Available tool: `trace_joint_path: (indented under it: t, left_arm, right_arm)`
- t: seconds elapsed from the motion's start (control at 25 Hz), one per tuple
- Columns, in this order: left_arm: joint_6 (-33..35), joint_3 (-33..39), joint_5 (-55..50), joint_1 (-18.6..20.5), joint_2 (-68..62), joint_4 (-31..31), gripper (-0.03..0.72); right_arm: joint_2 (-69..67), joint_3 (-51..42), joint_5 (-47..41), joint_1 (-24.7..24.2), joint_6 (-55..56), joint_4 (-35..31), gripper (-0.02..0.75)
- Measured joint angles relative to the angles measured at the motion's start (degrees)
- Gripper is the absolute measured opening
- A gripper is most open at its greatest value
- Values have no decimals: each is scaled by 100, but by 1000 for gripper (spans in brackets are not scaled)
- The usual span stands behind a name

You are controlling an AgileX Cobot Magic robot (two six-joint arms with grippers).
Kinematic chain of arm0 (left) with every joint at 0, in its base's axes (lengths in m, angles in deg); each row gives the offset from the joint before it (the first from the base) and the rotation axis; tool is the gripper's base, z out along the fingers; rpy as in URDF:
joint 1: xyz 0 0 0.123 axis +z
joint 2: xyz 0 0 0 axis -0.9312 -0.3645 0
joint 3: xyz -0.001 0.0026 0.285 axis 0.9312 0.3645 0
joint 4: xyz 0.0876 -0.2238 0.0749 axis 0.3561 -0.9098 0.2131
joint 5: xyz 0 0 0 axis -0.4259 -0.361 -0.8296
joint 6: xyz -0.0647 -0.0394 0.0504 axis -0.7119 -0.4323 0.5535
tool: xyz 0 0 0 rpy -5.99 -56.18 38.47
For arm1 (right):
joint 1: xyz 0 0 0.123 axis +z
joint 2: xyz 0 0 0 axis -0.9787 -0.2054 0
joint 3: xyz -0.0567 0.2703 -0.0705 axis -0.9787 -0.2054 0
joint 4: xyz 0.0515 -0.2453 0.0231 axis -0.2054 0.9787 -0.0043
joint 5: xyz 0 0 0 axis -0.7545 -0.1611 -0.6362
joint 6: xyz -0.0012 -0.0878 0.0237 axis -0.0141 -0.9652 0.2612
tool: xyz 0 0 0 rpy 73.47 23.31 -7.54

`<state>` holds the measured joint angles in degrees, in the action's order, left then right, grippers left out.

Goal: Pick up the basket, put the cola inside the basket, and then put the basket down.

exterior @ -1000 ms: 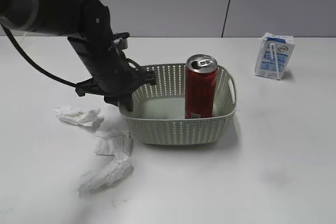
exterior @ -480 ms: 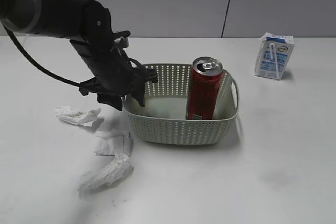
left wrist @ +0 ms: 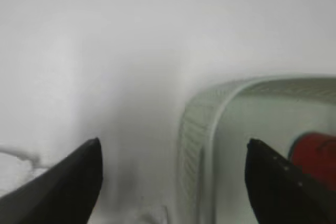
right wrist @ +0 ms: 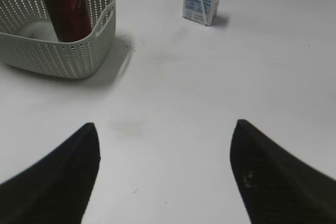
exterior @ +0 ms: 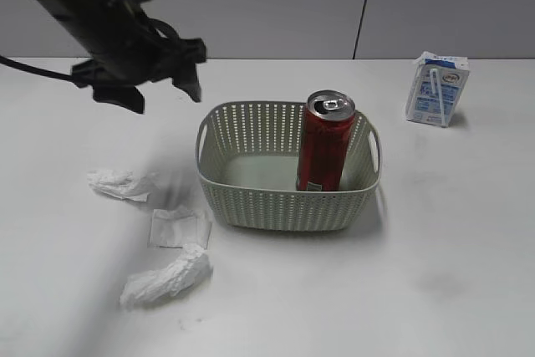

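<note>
Nearby, crumpled tissues [exterior: 163,277] left of basket [exterior: 288,206], carton [exterior: 436,89] right; both end effectors agape.

**Blurred downward look between two open gripper fingers at a basket corner**

The picture is soft and out of focus. Two dark fingertips [left wrist: 68,182] of the left gripper [left wrist: 173,182] rise from the lower left and lower right corners, spread wide apart with nothing between them. A white table [left wrist: 105,51] fills most of the frame. At right of centre, the rounded corner of a pale green basket [left wrist: 202,124] curves in. A red can [left wrist: 315,153] shows inside it at the right edge. Crumpled white tissue [left wrist: 16,163] lies at the lower left edge.
</note>
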<state>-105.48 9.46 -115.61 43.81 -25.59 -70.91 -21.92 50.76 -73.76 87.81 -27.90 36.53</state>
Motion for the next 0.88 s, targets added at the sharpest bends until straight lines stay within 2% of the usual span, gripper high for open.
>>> trace_joint_path:
  t: [0.32,0.44,0.56,0.64,0.88]
  left_arm:
    - [1132,0,-1315,1756,617,67,636]
    - [1410,0,-1925,2250,622,512,630]
    - [1481,0,-2579,2481,626,1319,620]
    - [1525,27,-2803,2514,676,1540,615]
    - [2082,805,-2646,2495,1461,631,599]
  right_arm:
    - [0,0,7,0,-8,11,583]
    - [0,0,7,0,-8,11,583]
    - [0,0,7,0,-8,11,583]
    - [0,0,7,0,-8,11,582]
    - [0,0,7,0,-8,11,582]
